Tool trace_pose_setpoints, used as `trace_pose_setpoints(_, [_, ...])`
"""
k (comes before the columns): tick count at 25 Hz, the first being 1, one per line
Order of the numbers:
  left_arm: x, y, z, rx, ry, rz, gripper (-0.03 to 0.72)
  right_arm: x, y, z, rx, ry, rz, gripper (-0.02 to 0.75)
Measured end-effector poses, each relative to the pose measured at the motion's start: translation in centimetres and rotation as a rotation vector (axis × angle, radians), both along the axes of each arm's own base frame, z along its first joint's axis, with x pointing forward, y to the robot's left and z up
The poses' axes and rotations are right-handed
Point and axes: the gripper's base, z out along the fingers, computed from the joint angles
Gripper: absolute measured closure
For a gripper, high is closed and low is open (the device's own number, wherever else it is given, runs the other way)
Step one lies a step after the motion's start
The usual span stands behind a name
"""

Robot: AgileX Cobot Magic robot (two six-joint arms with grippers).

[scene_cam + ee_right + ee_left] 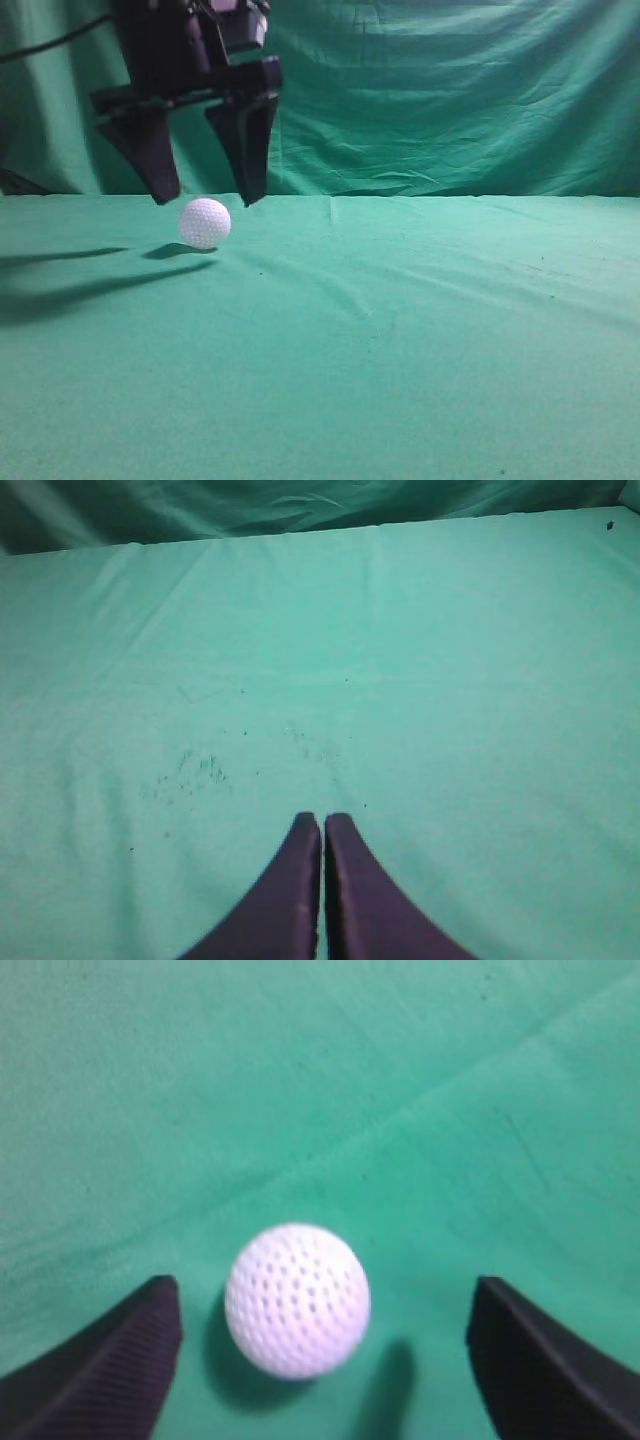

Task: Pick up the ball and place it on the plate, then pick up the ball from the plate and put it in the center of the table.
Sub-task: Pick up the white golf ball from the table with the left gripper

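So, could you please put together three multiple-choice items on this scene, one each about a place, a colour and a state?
1. Where is the ball relative to the left pincer?
A. Clamped between its fingertips
B. On the table, just below the spread fingertips
C. Far off at the table's right edge

2. What colour is the cloth on the table?
A. Green
B. Red
C. White

3. How do the right pincer's fingers stand?
A. Spread wide apart
B. Gripping the ball
C. Pressed together, holding nothing

Answers:
1. B: the exterior view shows the ball resting on the cloth under the fingertips, and the left wrist view shows clear gaps on both sides of it.
2. A: all three views show green cloth.
3. C: the right wrist view shows the two fingers side by side with only a thin seam between them.
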Motion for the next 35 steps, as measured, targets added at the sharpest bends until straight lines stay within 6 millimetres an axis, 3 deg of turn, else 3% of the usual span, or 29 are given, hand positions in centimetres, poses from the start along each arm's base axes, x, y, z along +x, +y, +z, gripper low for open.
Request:
trace_pose_setpoints(5, [1.0,-0.5,-1.0,0.013,0.02,0.005,0.134,0.0,0.0,0.0,0.0,0.0,0.0,0.738])
trace_pose_setpoints(6, [1.0,-0.5,-1.2,0.017,0.023,0.004,0.175,0.0,0.0,0.0,0.0,0.0,0.0,0.738])
trace_pose_setpoints(13, [1.1,-0.4,-2.2,0.06,0.046,-0.012,0.16,0.0,0.0,0.0,0.0,0.0,0.0,0.738])
trace_pose_setpoints(17, [1.4,-0.3,-1.9,0.08,0.028,-0.024,0.384,0.0,0.0,0.0,0.0,0.0,0.0,0.738])
trace_pose_setpoints(18, [1.4,-0.2,-1.9,0.091,0.02,-0.029,0.405,0.0,0.0,0.0,0.0,0.0,0.0,0.738])
trace_pose_setpoints(25, [1.1,0.5,-1.6,0.174,0.04,-0.057,0.393,0.0,0.0,0.0,0.0,0.0,0.0,0.738])
trace_pose_setpoints(28, [0.6,1.1,0.9,0.182,0.008,-0.056,0.393,0.0,0.0,0.0,0.0,0.0,0.0,0.738])
trace_pose_setpoints(30, [0.5,2.5,3.4,0.16,-0.025,-0.015,0.393,0.0,0.0,0.0,0.0,0.0,0.0,0.738])
trace_pose_setpoints(35, [0.6,9.7,8.8,0.072,-0.068,0.226,0.393,0.0,0.0,0.0,0.0,0.0,0.0,0.738])
